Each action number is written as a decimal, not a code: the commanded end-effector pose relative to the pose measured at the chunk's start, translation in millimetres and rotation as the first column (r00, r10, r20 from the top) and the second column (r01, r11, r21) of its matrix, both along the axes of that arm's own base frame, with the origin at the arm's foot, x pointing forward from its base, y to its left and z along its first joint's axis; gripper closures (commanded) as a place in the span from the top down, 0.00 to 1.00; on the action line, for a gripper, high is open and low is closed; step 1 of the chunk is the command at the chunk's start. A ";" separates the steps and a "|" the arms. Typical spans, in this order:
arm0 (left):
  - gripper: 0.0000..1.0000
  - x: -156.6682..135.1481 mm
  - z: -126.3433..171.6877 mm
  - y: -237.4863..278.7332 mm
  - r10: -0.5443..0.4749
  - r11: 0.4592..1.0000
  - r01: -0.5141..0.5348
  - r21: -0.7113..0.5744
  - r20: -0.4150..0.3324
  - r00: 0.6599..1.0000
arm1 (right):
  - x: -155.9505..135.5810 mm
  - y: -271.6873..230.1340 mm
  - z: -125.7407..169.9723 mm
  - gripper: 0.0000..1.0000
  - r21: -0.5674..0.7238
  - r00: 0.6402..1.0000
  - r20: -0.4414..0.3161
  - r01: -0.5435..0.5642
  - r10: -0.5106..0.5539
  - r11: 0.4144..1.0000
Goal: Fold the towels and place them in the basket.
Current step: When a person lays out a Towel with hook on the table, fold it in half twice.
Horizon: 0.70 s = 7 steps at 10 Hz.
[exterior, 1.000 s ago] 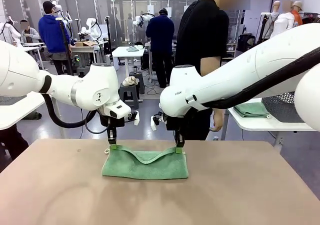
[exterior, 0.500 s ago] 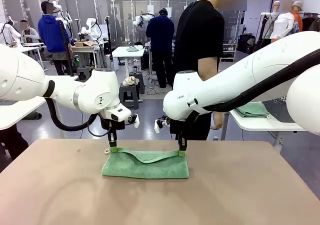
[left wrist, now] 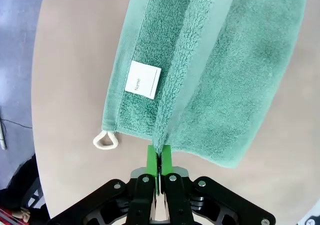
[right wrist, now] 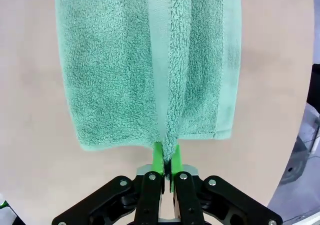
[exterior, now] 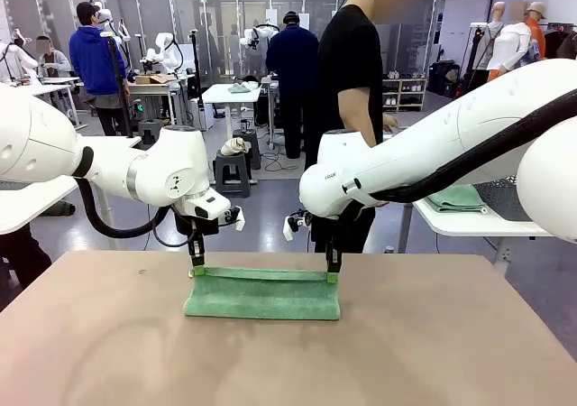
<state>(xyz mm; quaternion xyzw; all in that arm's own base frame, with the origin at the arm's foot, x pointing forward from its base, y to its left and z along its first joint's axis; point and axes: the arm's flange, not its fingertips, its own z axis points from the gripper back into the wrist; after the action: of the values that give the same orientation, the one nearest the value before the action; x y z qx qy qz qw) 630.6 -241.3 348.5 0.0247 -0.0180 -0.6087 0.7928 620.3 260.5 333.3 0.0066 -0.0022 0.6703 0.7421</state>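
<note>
The green towel point(exterior: 261, 293) lay at the middle of the table point(exterior: 433, 352), already doubled into a long strip running left to right. The left gripper point(exterior: 196, 269) was closed tight on the strip's far left corner. The right gripper point(exterior: 333, 275) was closed tight on the far right corner. Both wrist views showed the green pads pressed together on a thin ridge of cloth, with towel lying flat to either side of it. The held edge ran taut and level between the two grippers, lifted slightly off the layer beneath. A white label point(left wrist: 142, 80) and a pale loop point(left wrist: 105, 141) sat at the left end, just beside the left grip. A mesh basket point(exterior: 527, 194) stood on a side table at the far right, partly hidden by the right arm, and it could not be confirmed as the one intended. The step in hand was judged to be the lengthwise fold of the first towel, with placement not yet begun. The next move would probably call for both grippers to open together, releasing the edge where it was. Unequal release would likely skew the fold. A crosswise fold appeared necessary afterwards, so that the strip would fit a basket.
</note>
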 end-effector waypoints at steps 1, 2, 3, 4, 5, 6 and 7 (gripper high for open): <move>0.06 5.1 -0.6 -2.3 0.018 1.000 -0.018 0.021 -0.006 1.000 | 6.3 1.1 -1.4 0.07 0.003 1.000 0.011 0.023 -0.023 1.000; 0.23 4.7 -1.4 -3.4 0.013 1.000 -0.013 0.018 -0.003 1.000 | 6.7 1.4 -1.1 0.21 0.009 1.000 0.013 0.020 -0.020 1.000; 0.26 4.3 -1.8 -3.8 0.011 1.000 -0.011 0.015 0.000 1.000 | 6.2 1.9 -0.5 0.27 0.018 1.000 0.020 0.014 -0.014 1.000; 0.42 4.3 -1.8 -3.3 0.016 1.000 -0.016 0.015 0.007 1.000 | 6.0 2.0 0.5 0.41 0.020 1.000 0.028 0.013 -0.014 1.000; 0.45 4.1 -2.1 -1.9 0.036 0.999 -0.036 0.028 0.021 0.999 | 5.9 2.7 1.0 0.47 0.021 0.999 0.035 0.009 -0.009 1.000; 0.62 3.8 -2.1 -0.7 0.045 0.999 -0.046 0.026 0.031 0.999 | 5.6 3.3 1.7 0.61 0.023 0.999 0.047 0.007 -0.008 1.000; 0.64 3.0 -1.9 1.7 0.061 0.998 -0.063 0.026 0.054 0.997 | 5.6 2.9 2.1 0.67 0.026 0.998 0.059 0.008 -0.010 1.000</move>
<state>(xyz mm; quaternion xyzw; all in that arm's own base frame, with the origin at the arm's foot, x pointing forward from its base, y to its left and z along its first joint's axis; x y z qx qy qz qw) 631.6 -241.5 346.8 0.0307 -0.0197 -0.5968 0.8015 625.2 265.1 335.9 0.0039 -0.0221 0.6709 0.7412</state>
